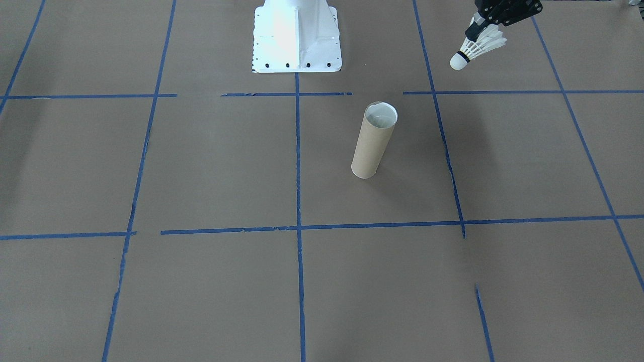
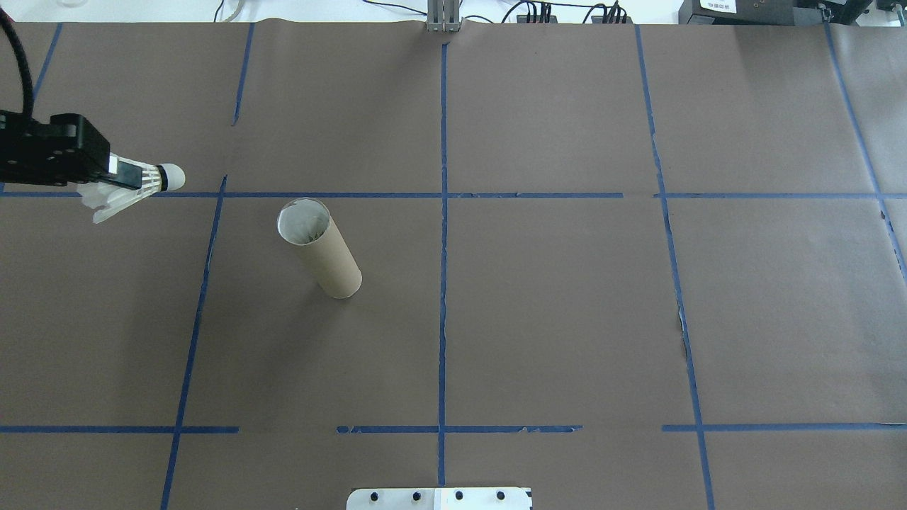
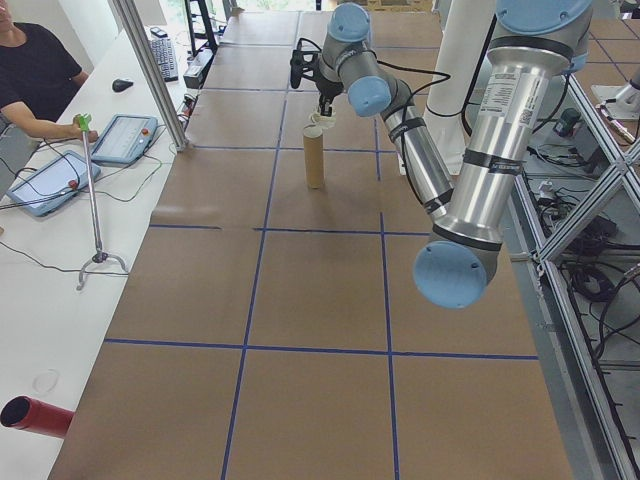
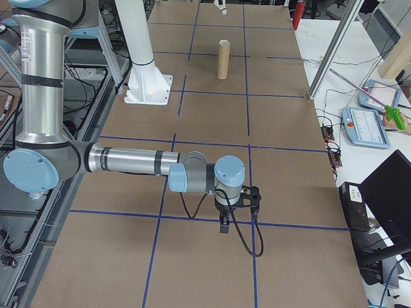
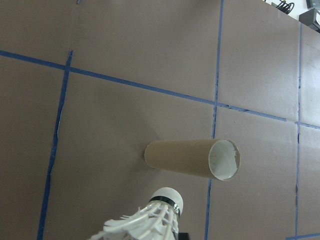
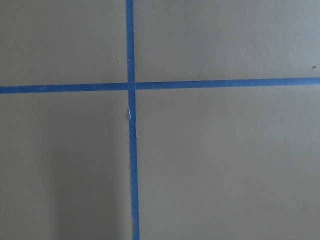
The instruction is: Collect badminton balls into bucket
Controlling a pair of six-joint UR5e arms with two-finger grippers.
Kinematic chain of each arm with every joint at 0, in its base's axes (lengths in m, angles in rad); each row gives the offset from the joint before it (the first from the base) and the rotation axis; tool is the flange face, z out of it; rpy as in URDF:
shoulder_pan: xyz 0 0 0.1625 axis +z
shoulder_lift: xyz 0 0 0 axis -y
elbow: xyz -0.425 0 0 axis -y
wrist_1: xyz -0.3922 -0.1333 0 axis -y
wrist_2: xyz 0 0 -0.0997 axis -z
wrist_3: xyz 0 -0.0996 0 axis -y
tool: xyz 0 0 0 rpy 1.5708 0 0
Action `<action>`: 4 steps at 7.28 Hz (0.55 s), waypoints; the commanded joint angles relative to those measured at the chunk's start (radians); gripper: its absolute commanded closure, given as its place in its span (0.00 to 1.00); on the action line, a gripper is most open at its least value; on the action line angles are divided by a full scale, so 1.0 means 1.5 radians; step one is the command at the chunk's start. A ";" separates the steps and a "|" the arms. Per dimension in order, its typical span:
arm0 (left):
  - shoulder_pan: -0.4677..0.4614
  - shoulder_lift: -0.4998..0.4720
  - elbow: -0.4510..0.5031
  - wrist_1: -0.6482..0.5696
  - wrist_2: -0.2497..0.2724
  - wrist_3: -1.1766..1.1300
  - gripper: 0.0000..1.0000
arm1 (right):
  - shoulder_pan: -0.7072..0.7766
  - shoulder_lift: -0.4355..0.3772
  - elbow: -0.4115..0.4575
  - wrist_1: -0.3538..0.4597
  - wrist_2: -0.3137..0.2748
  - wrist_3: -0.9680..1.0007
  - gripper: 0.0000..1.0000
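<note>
A white feather shuttlecock [image 2: 145, 185] hangs in the air with its cork tip pointing toward the bucket, and my left gripper [image 2: 131, 173] is shut on its skirt. In the front view the shuttlecock [image 1: 478, 48] sits at the top right under the same gripper [image 1: 477, 27]. The bucket [image 2: 319, 248] is a tan cardboard tube standing upright on the brown paper, open end up, a short way to the right of the cork. The left wrist view shows the cork [image 5: 167, 197] just short of the tube [image 5: 190, 159]. My right gripper [image 4: 225, 221] hovers high over the table far from both; I cannot tell its state.
The white robot base [image 1: 297, 35] stands at the table's middle edge. Blue tape lines [image 2: 443, 212] divide the brown paper into squares. A side table along the far edge holds tablets [image 3: 125, 138], a thin stand [image 3: 95, 200] and a person's arms [image 3: 45, 120].
</note>
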 commanded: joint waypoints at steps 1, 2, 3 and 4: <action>0.028 -0.156 0.002 0.231 0.054 0.074 1.00 | 0.000 0.000 0.000 0.000 0.000 0.000 0.00; 0.054 -0.180 0.014 0.254 0.073 0.079 1.00 | 0.000 0.000 0.000 0.000 0.000 0.000 0.00; 0.094 -0.210 0.029 0.284 0.118 0.079 1.00 | 0.000 0.000 0.000 0.000 -0.001 0.000 0.00; 0.141 -0.264 0.058 0.346 0.173 0.080 1.00 | 0.000 0.000 0.000 0.000 0.000 0.000 0.00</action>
